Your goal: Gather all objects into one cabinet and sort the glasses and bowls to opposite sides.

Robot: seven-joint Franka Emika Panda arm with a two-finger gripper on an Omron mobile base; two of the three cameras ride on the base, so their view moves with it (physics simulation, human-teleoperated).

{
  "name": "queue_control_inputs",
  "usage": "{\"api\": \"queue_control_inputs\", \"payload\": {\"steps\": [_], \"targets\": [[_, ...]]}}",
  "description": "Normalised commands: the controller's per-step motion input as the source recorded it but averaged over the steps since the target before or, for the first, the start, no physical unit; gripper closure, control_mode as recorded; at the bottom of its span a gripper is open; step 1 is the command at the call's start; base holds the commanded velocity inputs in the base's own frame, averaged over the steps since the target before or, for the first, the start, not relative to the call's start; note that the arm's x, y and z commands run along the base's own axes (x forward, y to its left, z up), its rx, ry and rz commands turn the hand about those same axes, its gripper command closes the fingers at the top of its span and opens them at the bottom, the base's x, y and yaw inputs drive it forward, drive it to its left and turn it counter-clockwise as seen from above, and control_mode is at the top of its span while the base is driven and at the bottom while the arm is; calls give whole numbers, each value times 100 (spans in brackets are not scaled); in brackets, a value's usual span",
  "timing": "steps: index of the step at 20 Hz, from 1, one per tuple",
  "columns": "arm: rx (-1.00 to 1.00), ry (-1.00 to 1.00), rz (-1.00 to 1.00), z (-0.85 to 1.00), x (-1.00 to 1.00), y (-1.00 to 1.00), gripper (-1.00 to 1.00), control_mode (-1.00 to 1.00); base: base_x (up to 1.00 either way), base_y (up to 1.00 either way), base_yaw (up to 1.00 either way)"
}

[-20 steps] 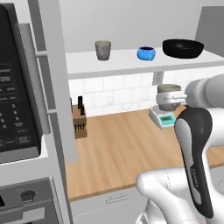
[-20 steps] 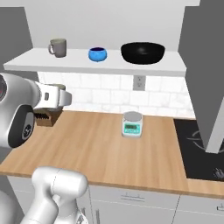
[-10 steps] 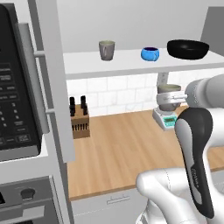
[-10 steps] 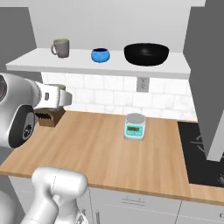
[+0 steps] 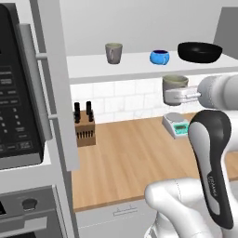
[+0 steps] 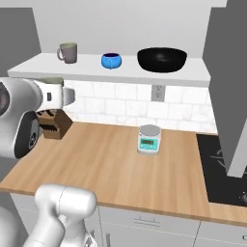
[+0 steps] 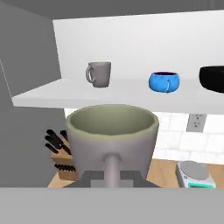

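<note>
1. Up near the shelf lip, my gripper [image 7: 113, 177] is clamped on the handle of the second cup [image 7: 112, 139], carrying it upright with the mouth up so it can go straight down on its base.
2. That cup hangs below and in front of the cabinet [image 5: 139, 69] shelf edge, over the counter [image 6: 106, 164], so it isn't inside yet (my guess: it has to rise above the lip, then go forward).
3. On the shelf from my side: the first cup [image 5: 113, 52] at the left, the blue bowl [image 5: 159, 57] in the middle, the black bowl [image 5: 200, 52] at the right, all well apart. Cups left, bowls right, so the sort is already taking shape.
4. Open room: bare white shelf lies left of the first cup and between it and the blue bowl. Either gap looks wide enough, but the left end keeps both cups together.
5. Edges to mind: the shelf front, just above the held cup's rim, and the open door [image 5: 56, 83] with its bar handle, standing left of the shelf. Swinging too far left risks clipping it.
6. Below me the knife block [image 5: 85, 130] and scale [image 6: 149, 139] sit on the counter, well clear of the lift.
</note>
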Motion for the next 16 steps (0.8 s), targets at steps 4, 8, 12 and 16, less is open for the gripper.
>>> {"api": "queue_control_inputs", "payload": {"steps": [4, 8, 12, 16], "targets": [[0, -6, 16, 44, 4, 30, 100, -100, 0, 0, 0], [0, 9, 8, 26, 21, 59, 100, -100, 0, 0, 0], [0, 21, 0, 2, 66, 55, 100, -100, 0, 0, 0], [-1, 13, 0, 0, 69, 57, 100, -100, 0, 0, 0]]}}
